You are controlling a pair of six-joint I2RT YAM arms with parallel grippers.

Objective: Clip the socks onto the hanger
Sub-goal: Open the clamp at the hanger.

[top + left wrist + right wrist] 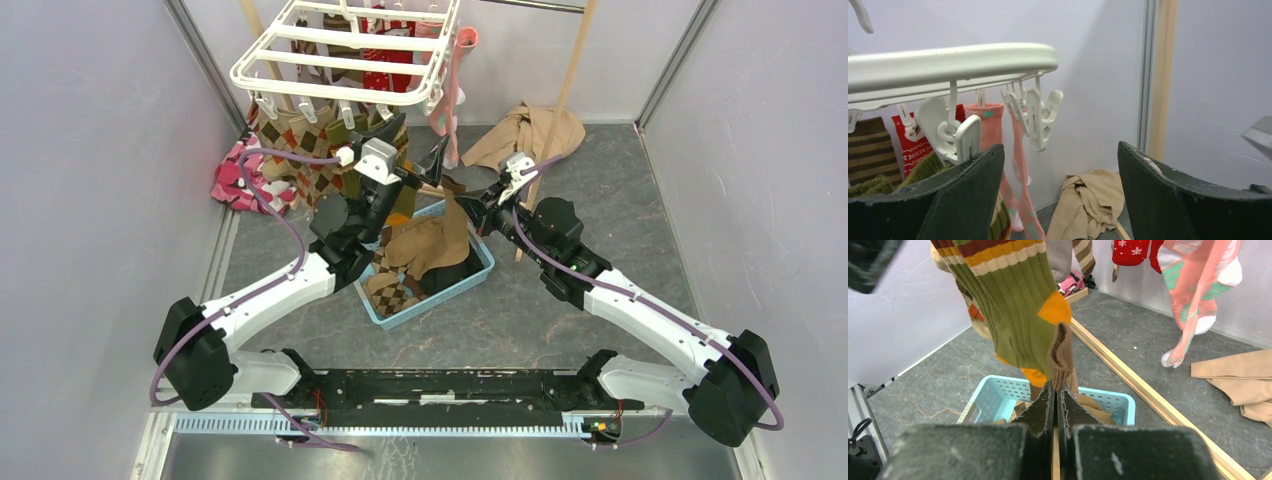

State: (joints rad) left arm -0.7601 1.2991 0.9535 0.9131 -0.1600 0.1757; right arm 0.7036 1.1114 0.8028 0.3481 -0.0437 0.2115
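Observation:
The white hanger (350, 50) hangs at the back, and its rim and clips (1040, 117) show in the left wrist view. Argyle socks (310, 150), a red sock (390, 70) and a pink sock (455, 90) hang from it. My left gripper (415, 150) is open and empty (1060, 147), raised just under the hanger's near right corner. My right gripper (470, 205) is shut (1055, 387) on the cuff of a brown sock (1062, 355), held above the basket beside a hanging green sock with an orange heel (1018, 315).
A light blue basket (480, 270) with several tan and argyle socks sits between the arms. A beige garment (525, 135) lies at the back right by a wooden pole (570, 70). A pink camouflage cloth (235, 180) lies at the left. A wooden bar (1128, 375) crosses the floor.

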